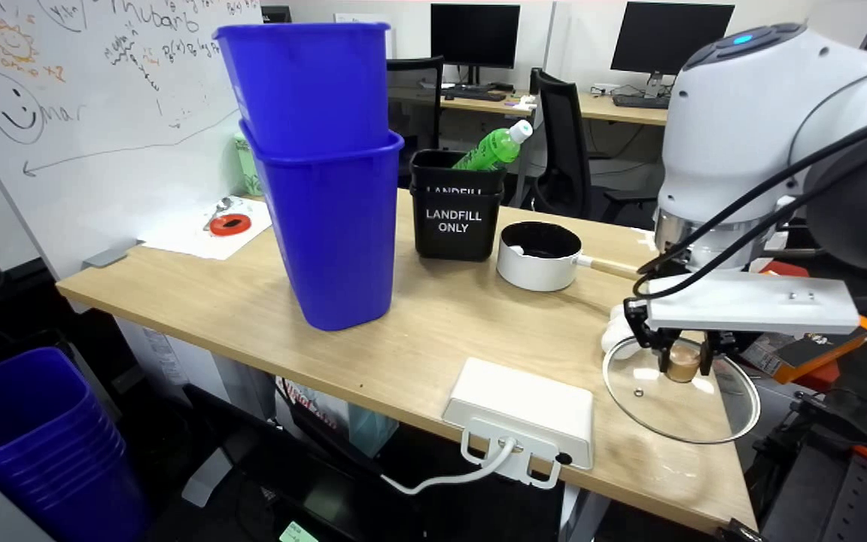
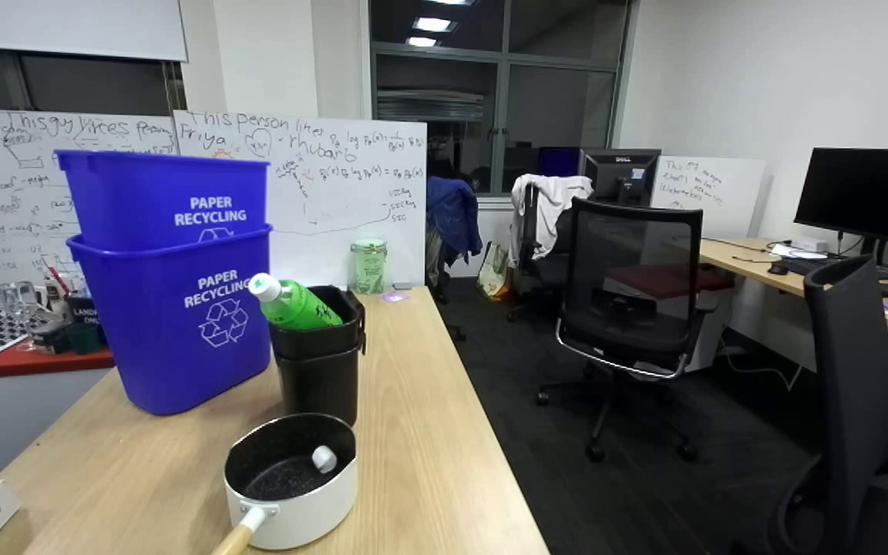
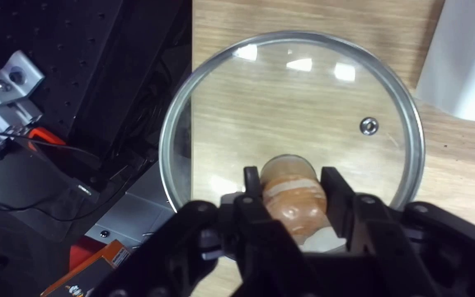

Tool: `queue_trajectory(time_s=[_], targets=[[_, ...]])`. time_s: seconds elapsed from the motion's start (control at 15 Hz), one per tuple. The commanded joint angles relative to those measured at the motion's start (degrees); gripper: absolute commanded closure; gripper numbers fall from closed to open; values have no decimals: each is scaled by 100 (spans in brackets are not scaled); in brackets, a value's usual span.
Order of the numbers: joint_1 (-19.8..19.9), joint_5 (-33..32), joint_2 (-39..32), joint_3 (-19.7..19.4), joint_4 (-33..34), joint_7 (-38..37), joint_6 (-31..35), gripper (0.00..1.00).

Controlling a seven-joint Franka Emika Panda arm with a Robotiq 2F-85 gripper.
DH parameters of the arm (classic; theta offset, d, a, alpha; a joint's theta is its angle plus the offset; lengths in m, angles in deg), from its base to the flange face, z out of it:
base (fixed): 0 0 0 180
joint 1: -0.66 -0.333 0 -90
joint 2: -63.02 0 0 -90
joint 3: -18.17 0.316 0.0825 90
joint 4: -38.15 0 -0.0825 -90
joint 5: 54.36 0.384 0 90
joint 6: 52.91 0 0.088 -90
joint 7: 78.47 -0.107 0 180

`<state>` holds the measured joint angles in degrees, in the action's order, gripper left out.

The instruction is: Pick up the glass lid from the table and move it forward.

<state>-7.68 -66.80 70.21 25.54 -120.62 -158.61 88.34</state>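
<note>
The glass lid [image 1: 652, 410] is a round clear pot lid with a thin metal rim and a brownish knob. It is at the right end of the light wood table [image 1: 403, 354] and partly overhangs that edge. In the wrist view the lid [image 3: 287, 99] looks flat. My gripper [image 1: 683, 367] points down from above, its two fingers on either side of the knob, close against it. In the wrist view the gripper [image 3: 291, 171] appears shut on the knob. I cannot tell whether the rim touches the table. Lid and gripper are out of view in an exterior view showing the table [image 2: 413, 432].
A white box [image 1: 520, 406] with a cable lies on the table's front edge beside the lid. A white saucepan [image 1: 537, 269], black bins [image 1: 456, 226] with a green bottle [image 1: 490, 150], and stacked blue bins [image 1: 336, 241] stand farther along. A white object [image 1: 618, 331] sits behind the lid.
</note>
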Motion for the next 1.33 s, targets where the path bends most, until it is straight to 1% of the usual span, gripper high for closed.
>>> queue_trajectory(time_s=[0.0, 0.07, 0.27, 0.6, 0.87, 1.13, 1.27], targets=[[144, -65, 512, 112, -69, 325, -280, 85], [171, -85, 521, 126, -21, 350, -217, 85], [216, -79, 316, 159, -14, 461, 317, 85], [204, -178, -470, 194, -33, 460, 1598, 85], [205, -567, -980, -7, -30, 369, 2467, 85], [245, -1079, -1286, -236, -6, 261, 3013, 85], [225, -1444, -1458, -370, 106, 132, 3190, 85]])
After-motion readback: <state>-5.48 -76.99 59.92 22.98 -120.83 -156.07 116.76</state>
